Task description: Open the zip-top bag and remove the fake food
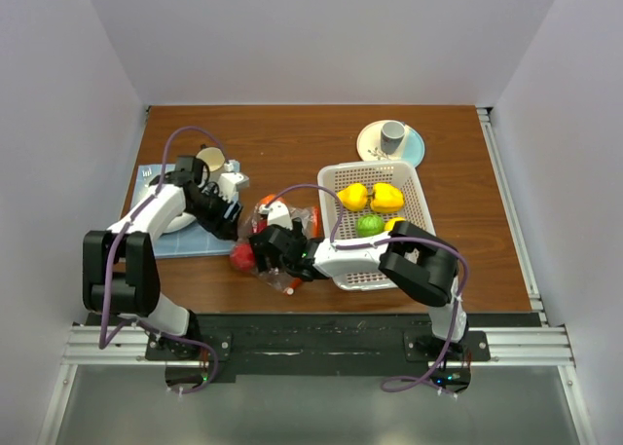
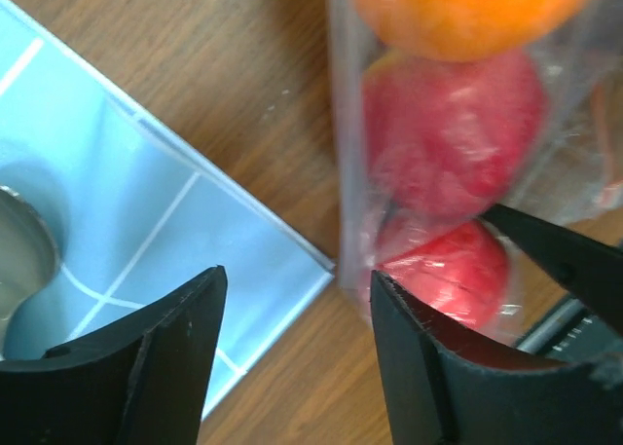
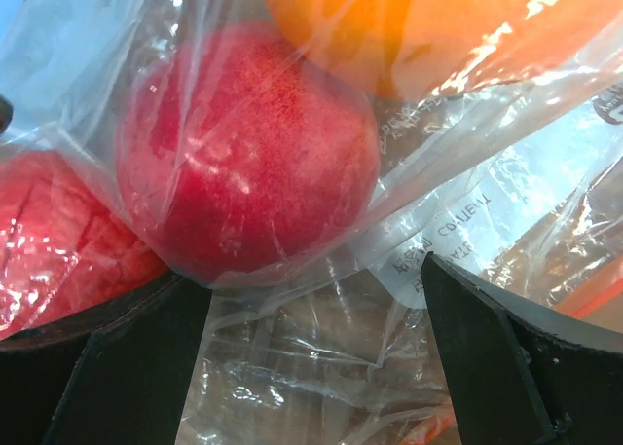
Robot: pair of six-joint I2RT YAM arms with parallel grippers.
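The clear zip-top bag (image 1: 297, 221) lies on the wood between the blue mat and the white basket. It holds fake food: two red fruits (image 3: 243, 163) and an orange one (image 3: 428, 26). A bit of the orange-red zip strip (image 3: 596, 299) shows at the right wrist view's lower right. My right gripper (image 3: 311, 279) is open, its fingers either side of crinkled bag plastic just below the red fruit. My left gripper (image 2: 297, 275) is open and empty over the wood at the bag's (image 2: 443, 163) left edge, its right finger (image 2: 428, 367) against the plastic.
The white basket (image 1: 421, 197) at right holds three yellow fruits (image 1: 386, 198) and a green one (image 1: 369, 225). A plate with a small grey cup (image 1: 391, 136) stands behind it. A blue mat (image 1: 185, 241) with a bowl and small items lies at left.
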